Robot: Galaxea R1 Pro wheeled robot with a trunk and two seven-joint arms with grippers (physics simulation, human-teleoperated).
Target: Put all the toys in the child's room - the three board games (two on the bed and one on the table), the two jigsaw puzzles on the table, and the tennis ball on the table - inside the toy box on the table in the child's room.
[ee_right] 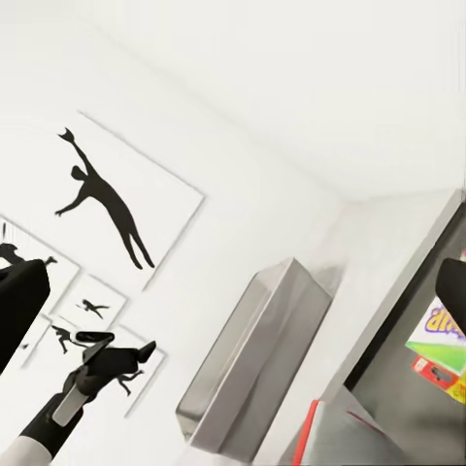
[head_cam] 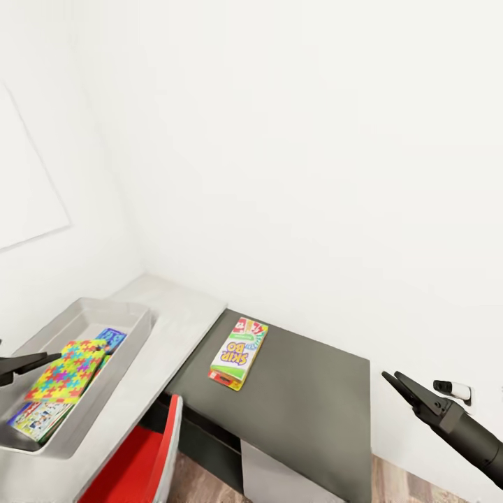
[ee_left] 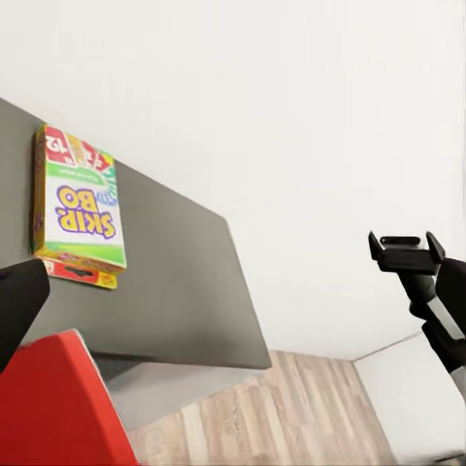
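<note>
The flat green-and-white Skip-Bo card box (head_cam: 239, 352) lies right of the grey metal toy box (head_cam: 133, 332); light, stiff, probably best pinched across its narrow edges. The right gripper (head_cam: 399, 386) looks open, and so does the left gripper (head_cam: 35, 362).

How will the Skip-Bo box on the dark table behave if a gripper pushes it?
The Skip-Bo box lies flat on the dark table, so it would probably slide, not tip or roll. It looks like a stiff, thin carton, likely light.

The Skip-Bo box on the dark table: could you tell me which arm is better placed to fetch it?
Probably right: the Skip-Bo box lies between the pincers, but the left pincer hovers over the toy box, while the right pincer is beside the dark table.
</note>
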